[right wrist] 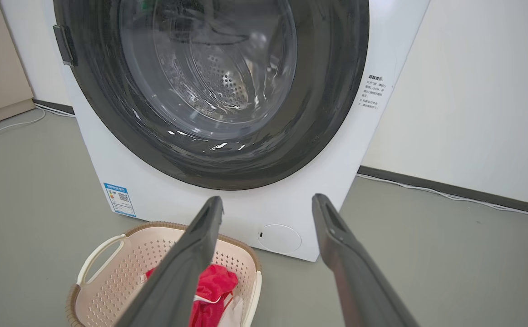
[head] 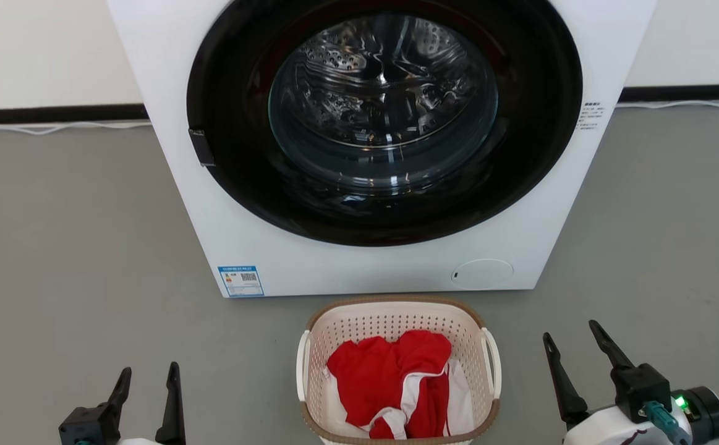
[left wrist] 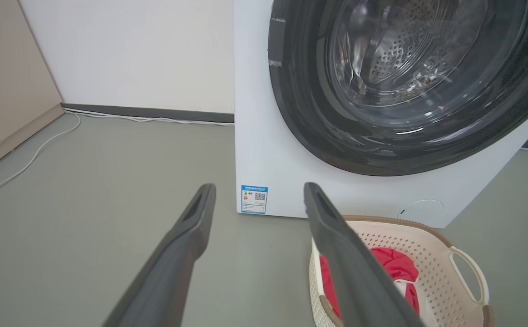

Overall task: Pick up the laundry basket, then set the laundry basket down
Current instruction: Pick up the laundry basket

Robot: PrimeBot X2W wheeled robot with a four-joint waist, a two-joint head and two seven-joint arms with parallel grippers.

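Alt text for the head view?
A cream laundry basket holding red and white clothes sits on the grey floor in front of a white front-loading washing machine. Both open, the left gripper and right gripper flank it, touching nothing.

Bright even light; faint shadows; glare on door glass (head: 384, 93); wrist views edge-warped.

The right tool (right wrist: 267, 200), fingers apart, faces the washing machine (right wrist: 164, 200); the laundry basket (right wrist: 123, 268) holds red cloth (right wrist: 214, 281).

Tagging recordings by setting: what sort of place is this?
Likely a laundry area: a white front-loading washing machine, and before it a cream perforated plastic laundry basket holding red-and-white clothing.
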